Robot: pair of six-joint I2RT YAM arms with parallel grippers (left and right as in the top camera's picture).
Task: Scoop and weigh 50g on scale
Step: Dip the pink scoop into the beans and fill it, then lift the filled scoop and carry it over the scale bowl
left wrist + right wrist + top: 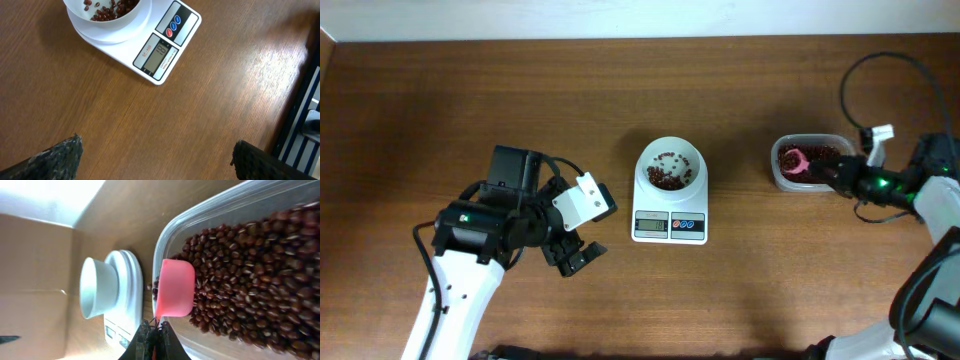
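step in hand: looks like the dig to me. The right pincer [152,330] is pressed together on the handle of the pink scoop [175,287]. The scoop sits in the red beans [250,280], at the end of the clear container [210,205] nearest the scale.

where the scale is: the scale [670,228] is in the middle of the worktop [520,80], between my two arms and well apart from the container. The white bowl [645,160] on top has a thin layer of beans in it already.

left pincer: the left pincer [578,256] is spread wide and holds nothing, off to the scale's left.

how I'd do it: I can't tell if the scoop is loaded. I'd push it in shallow and take a modest load, since some beans are already weighed. Then level it and lift straight up over the container wall before swinging across.

pouring tip: I'd stop over the middle of the bowl, tip slowly, and trickle the last bit while watching the readout.

what could bite: a heaped scoop would shed beans on the way over, and bumping the bowl would throw the reading off.

display: the LCD [160,52] is in the left wrist view, but I can't read the digits.

writing: there's small reddish print beside the LCD, probably a model code, too small for me to swear to.

buttons: blue and red buttons [172,25], with no labels I can read.

brands: none I can spot.
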